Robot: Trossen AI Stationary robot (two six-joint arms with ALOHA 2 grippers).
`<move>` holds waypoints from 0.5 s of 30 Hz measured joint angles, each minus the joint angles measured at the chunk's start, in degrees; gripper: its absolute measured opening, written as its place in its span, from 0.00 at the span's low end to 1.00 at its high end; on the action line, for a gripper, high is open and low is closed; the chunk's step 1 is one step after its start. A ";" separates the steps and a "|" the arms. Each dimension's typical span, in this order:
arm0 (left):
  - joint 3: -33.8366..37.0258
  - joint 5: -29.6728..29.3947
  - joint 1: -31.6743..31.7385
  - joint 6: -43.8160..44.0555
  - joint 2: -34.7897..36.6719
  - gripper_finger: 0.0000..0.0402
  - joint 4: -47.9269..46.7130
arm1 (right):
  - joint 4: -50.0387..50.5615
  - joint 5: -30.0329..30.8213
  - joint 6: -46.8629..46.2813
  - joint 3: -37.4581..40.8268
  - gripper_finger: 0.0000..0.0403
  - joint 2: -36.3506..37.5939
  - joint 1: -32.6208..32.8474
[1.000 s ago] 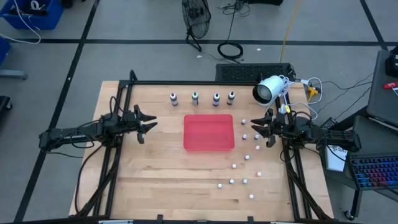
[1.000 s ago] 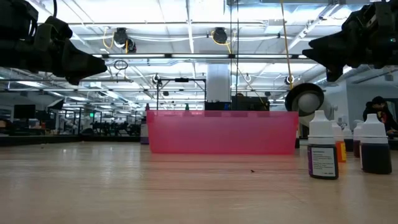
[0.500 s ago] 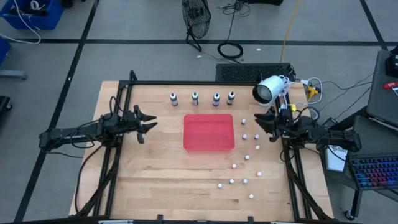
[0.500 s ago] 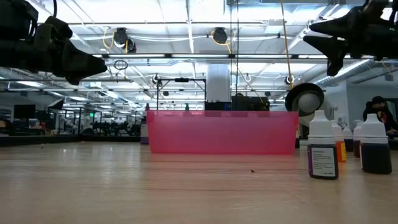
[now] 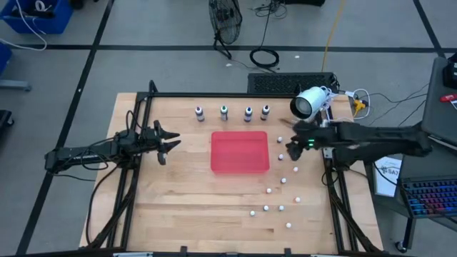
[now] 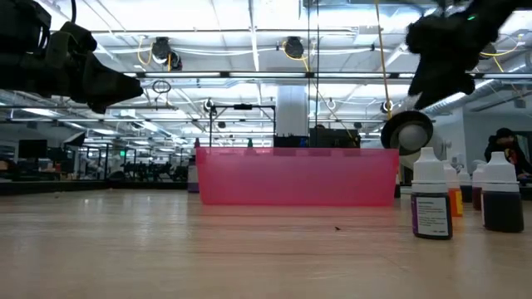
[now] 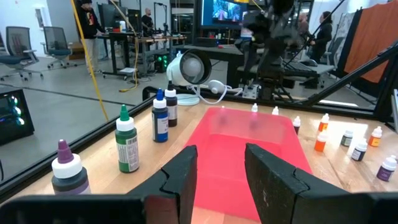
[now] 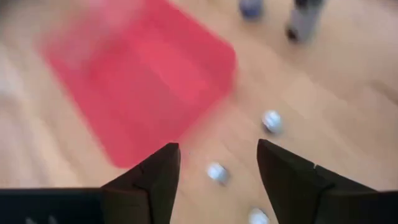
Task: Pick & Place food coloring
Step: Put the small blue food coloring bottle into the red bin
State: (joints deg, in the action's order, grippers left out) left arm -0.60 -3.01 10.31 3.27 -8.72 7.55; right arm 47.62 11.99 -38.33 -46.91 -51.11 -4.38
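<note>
At the left of the high view the left gripper hangs over bare wood, well apart from the red tray; its fingers are drawn in narrow and carry nothing, with only a slim gap showing between them in the left wrist view. Moving right, the four food coloring bottles stand upright in a row in the upper middle of the frame, just beyond the tray's far edge and not touching it — the left wrist view shows them as a purple-topped bottle, a green one, a blue one and a darker one, lined up beside the tray's long side. The red tray sits at the centre of the table, and nothing can be seen lying in it. Right of the tray, small white-capped bottles stand scattered over the wood from mid-frame down toward the lower right. The right gripper is above that scatter, near the tray's upper right corner, its arm stretching in from the right edge; its fingers stand apart with nothing between them, the tray's corner and a few small bottles showing through the gap. A white, round camera-like device sits just above it, at the table's far right corner.
</note>
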 joint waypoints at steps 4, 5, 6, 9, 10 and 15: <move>-0.01 -0.02 -0.01 0.00 0.00 0.34 0.00 | 3.59 -0.76 1.40 -7.11 0.50 -11.43 -1.18; 0.00 -0.02 -0.02 0.00 0.01 0.34 0.00 | 4.21 -1.76 2.07 -8.28 0.50 -14.03 -1.92; -0.02 -0.02 -0.01 0.00 0.01 0.34 0.00 | 4.73 -2.77 2.76 -9.14 0.50 -16.57 -2.72; -0.02 -0.02 0.00 0.00 0.01 0.34 0.00 | 4.97 -3.05 4.28 -10.99 0.50 -22.32 -5.28; 0.00 -0.02 0.00 0.00 0.01 0.34 0.00 | 4.74 -2.92 4.80 -11.24 0.50 -23.70 -6.14; -0.01 -0.02 -0.01 0.00 0.01 0.34 -0.01 | 5.13 -0.75 6.78 -11.19 0.50 -29.36 -10.25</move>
State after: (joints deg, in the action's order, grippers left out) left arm -0.61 -3.02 10.30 3.27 -8.71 7.55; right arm 52.75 11.24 -31.55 -58.10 -80.47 -14.63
